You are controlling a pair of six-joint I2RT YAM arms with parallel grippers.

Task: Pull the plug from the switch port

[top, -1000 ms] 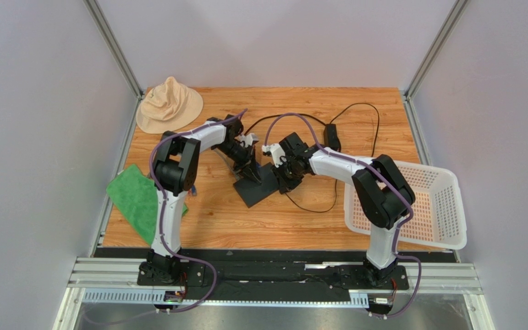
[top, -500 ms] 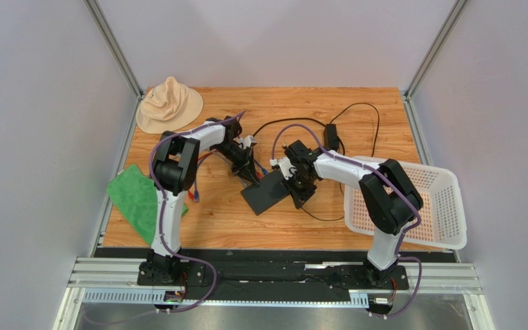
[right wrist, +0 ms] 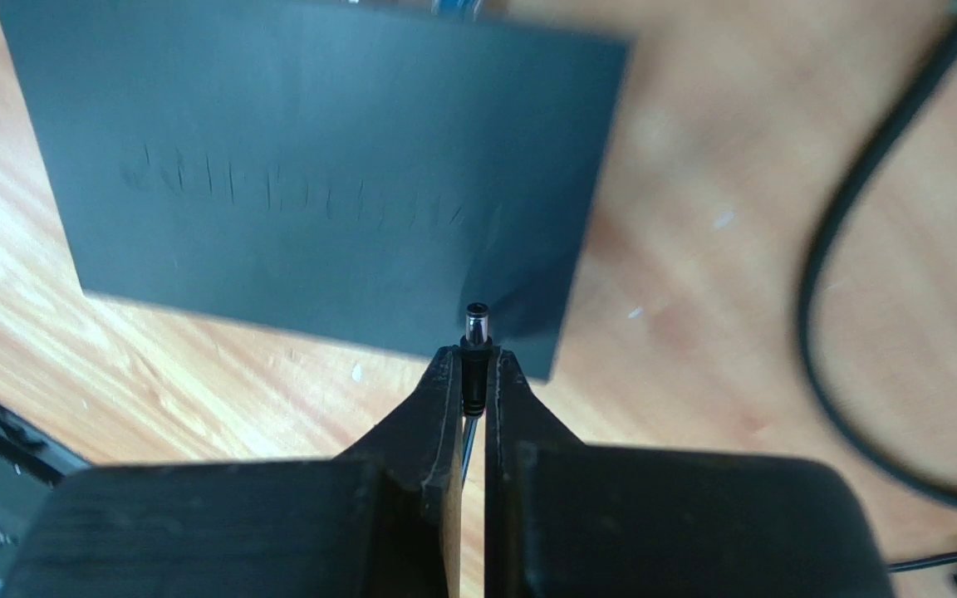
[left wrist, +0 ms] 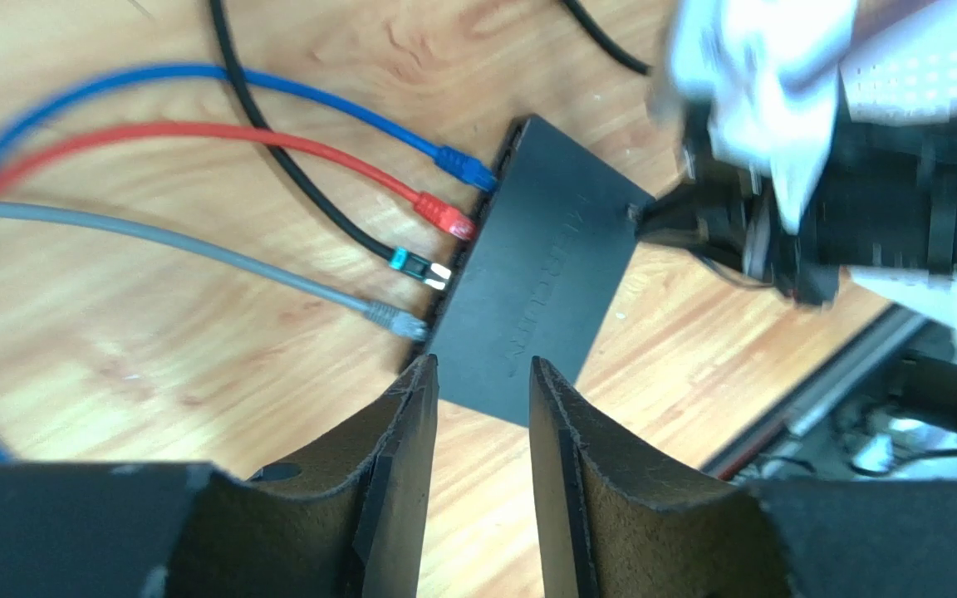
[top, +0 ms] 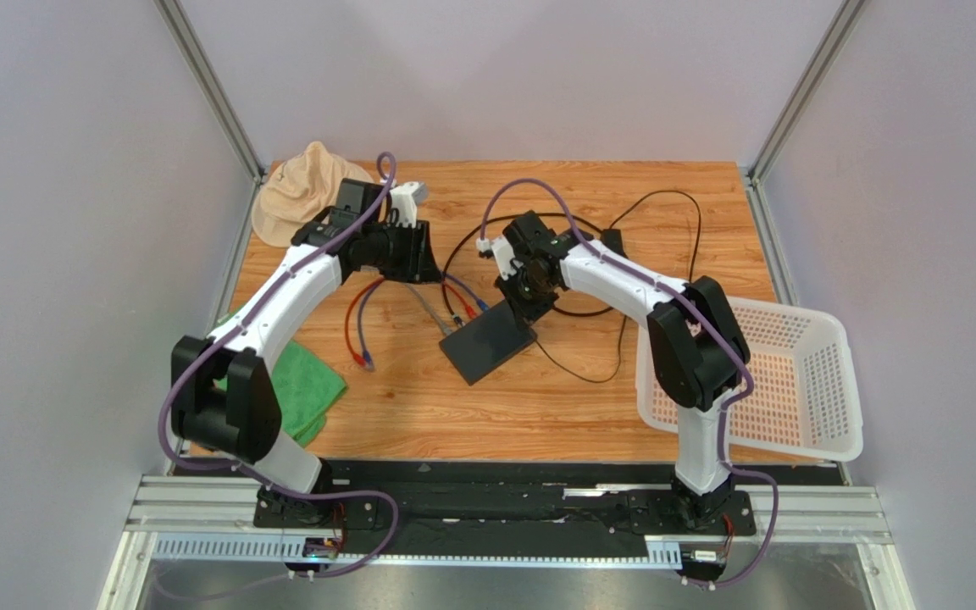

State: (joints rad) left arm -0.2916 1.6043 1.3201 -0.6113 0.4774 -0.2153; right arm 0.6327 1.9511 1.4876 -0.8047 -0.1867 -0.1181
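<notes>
The switch (top: 487,343) is found near the table's (top: 557,420) centre, lying flat. The plug (right wrist: 476,355), a small round barrel plug, is held just off the switch's corner at about 1 o'clock, with its metal tip clear of the casing. The extraction is therefore judged done.

The right gripper (right wrist: 474,364) is clamped on the plug's moulded collar, behind the tip. The left gripper (left wrist: 481,374) is parted and empty, hanging above the switch's opposite side at about 10 o'clock.

The plug is judged light, rigid and smooth, and is best taken by that collar, not by its thin, pliant lead. The switch looks light enough to slide on the wood, so it could be braced by its short edges.

Counted:
- one switch
- one barrel plug
- four leads meeting its socket edge: blue cable (left wrist: 321,106), red cable (left wrist: 259,137), black cable (left wrist: 309,199), grey cable (left wrist: 197,256)
- one adapter (top: 614,252), at 1 o'clock
- one hat (top: 296,191), at 10 o'clock
- one green cloth (top: 309,388), at 8 o'clock
- one basket (top: 852,394), at 3 o'clock
</notes>
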